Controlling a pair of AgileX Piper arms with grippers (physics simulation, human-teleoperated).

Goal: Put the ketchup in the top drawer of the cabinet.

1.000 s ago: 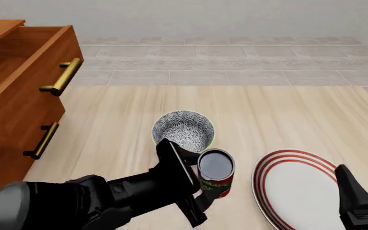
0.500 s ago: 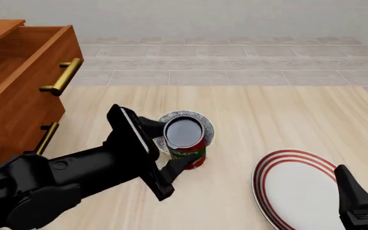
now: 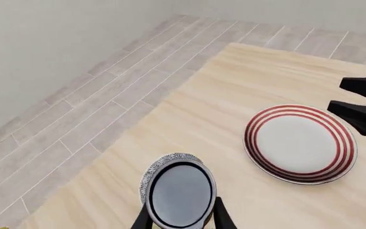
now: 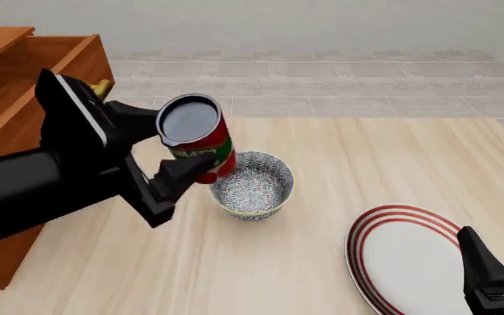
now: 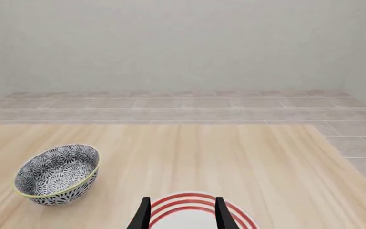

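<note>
We have lifted the ketchup (image 4: 197,136) off the table; our left gripper (image 4: 160,147) stays clamped on it, now up to the left of the bowl (image 4: 254,184), with the open top drawer (image 4: 33,85) just beyond. Our right gripper (image 5: 180,213) idles, parted, over the plate (image 4: 405,257).

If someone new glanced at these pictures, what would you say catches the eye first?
The left end effector holds the ketchup can up in the air, between the open top drawer and the patterned bowl. Next comes the red-ringed plate at front right, with the right end effector idle over it.
</note>
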